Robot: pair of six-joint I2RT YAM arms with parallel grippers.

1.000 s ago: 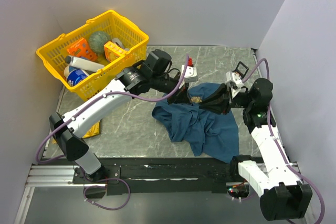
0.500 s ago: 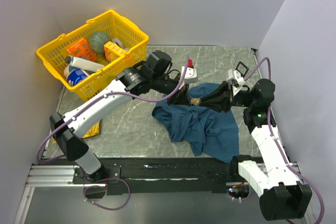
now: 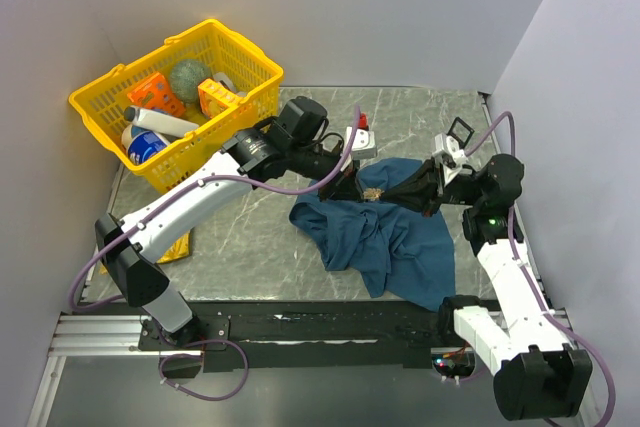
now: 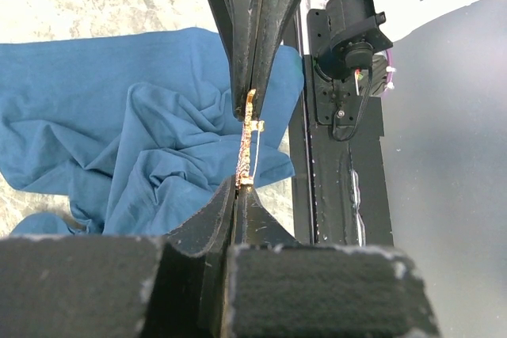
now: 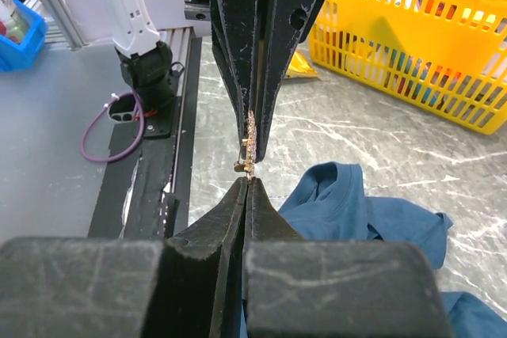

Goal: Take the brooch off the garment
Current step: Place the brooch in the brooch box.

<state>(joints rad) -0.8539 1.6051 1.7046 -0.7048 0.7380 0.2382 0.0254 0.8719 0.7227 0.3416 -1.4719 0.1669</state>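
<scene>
The left pincer (image 4: pixel 238 189) and the right pincer (image 5: pixel 247 183) are both closed on opposite ends of the gold brooch (image 4: pixel 247 138). They hold it above the crumpled dark blue shirt (image 4: pixel 119 140), which lies on the marbled surface (image 3: pixel 250 237).

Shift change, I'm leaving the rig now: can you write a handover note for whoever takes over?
Left tool: shut on one end of the brooch.
Right tool: shut on its other end, tip to tip with the left.
Garment: crumpled on the table below; the brooch looks clear of the cloth in the right wrist view.
Left to do: confirm it is free, release one tool, set the brooch down.
</scene>
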